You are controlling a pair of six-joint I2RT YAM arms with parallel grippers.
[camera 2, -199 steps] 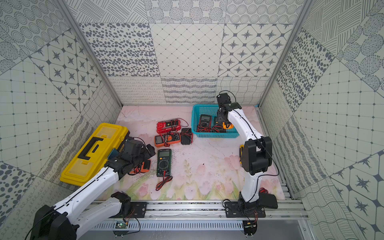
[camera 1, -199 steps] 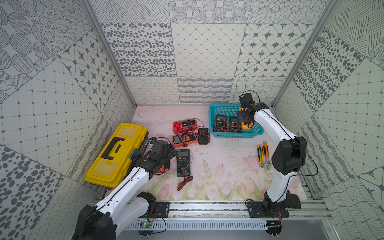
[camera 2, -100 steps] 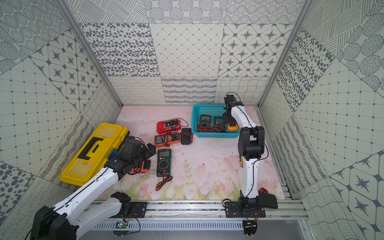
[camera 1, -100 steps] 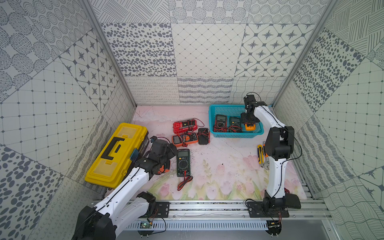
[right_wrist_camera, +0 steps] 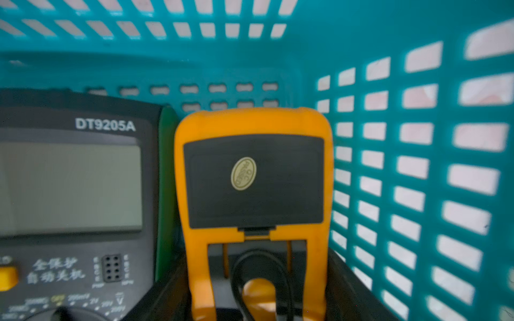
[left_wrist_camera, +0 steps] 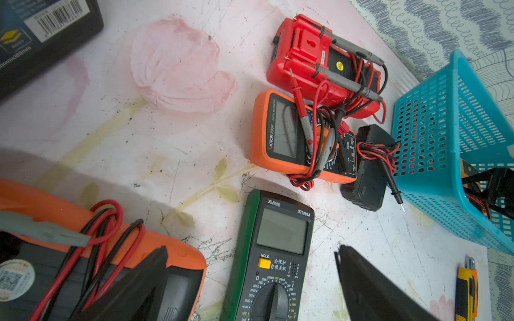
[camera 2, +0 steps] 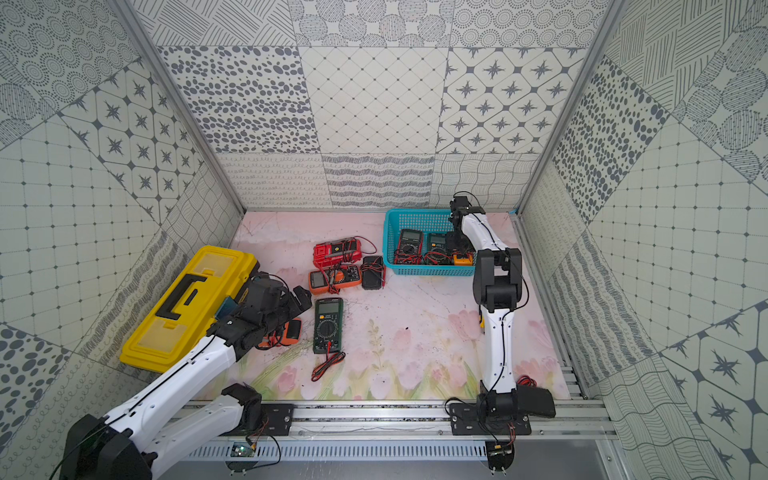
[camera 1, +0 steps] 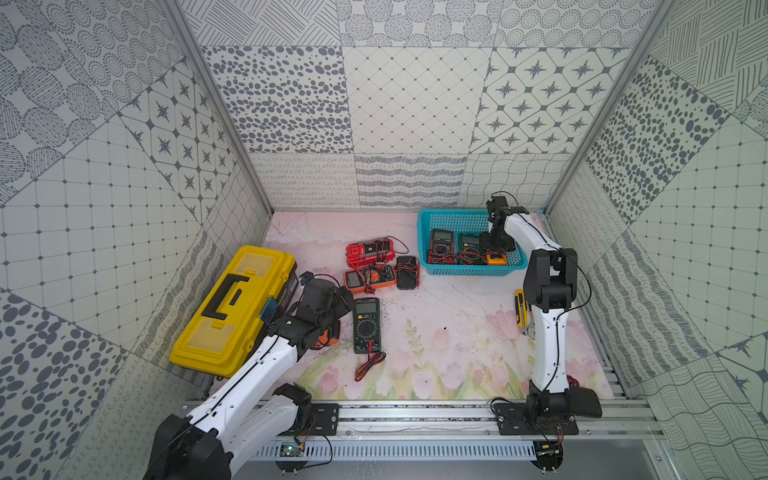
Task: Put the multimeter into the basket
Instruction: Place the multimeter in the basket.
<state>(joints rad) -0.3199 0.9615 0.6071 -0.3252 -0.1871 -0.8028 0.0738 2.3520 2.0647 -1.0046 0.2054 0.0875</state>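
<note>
The teal basket (camera 1: 469, 271) (camera 2: 428, 271) stands at the back right of the mat. My right gripper (camera 1: 493, 248) (right_wrist_camera: 256, 280) is down inside its right end, shut on a yellow-orange multimeter (camera 1: 497, 260) (right_wrist_camera: 253, 178) that lies back-up against the basket wall (right_wrist_camera: 417, 144). A dark finger hugs each side of this meter. My left gripper (camera 1: 343, 305) (left_wrist_camera: 251, 250) hangs open and empty near the toolbox, over a green multimeter (camera 1: 366, 326) (left_wrist_camera: 274, 258) and an orange one (camera 1: 328, 337) (left_wrist_camera: 83, 222).
Two more multimeters (camera 1: 441, 245) (camera 1: 467, 246) lie in the basket. A red multimeter (camera 1: 370, 251), an orange one (camera 1: 370, 279) and a black one (camera 1: 407, 272) lie mid-mat. The yellow toolbox (camera 1: 232, 307) is at the left. A utility knife (camera 1: 521, 309) lies beside the right arm.
My right arm has folded in toward the basket and carried the yellow-orange multimeter down into its right end. The left arm has stayed still.
</note>
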